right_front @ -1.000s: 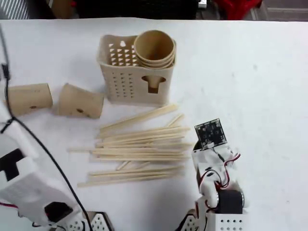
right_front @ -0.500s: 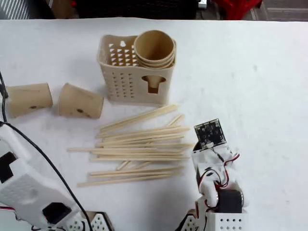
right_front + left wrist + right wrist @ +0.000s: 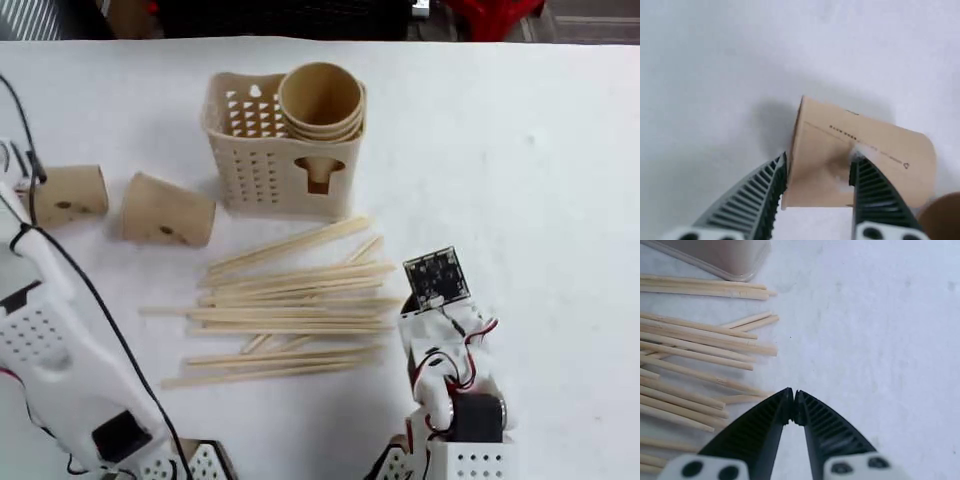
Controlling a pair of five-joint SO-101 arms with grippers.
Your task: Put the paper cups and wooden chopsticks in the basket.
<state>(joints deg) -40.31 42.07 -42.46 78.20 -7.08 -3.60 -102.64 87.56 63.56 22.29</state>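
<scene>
Left tool is at the far-left cup, fingers spread wide. One tip sits at the edge of the cup's wide end, the other lies over its side wall. Can't tell if either pad actually presses. That cup lies on its side on the surface, near the left edge in the high view. The left arm runs up to it and covers part of it.

Right tool: tips pinched together, low over the surface, just beside the near ends of the chopsticks. Not touching any stick as far as I can see. Right arm sits at the near edge, right of the pile.

Chopsticks: loose flat pile, mostly parallel, a few crossed, on the surface in front of the basket, between the two arms.

Second cup: on its side, between the far-left cup and the basket, apart from both.

Basket: upright, behind the pile. Cup stack stands mouths-up in its right end. Perforated walls show at its left end.
</scene>
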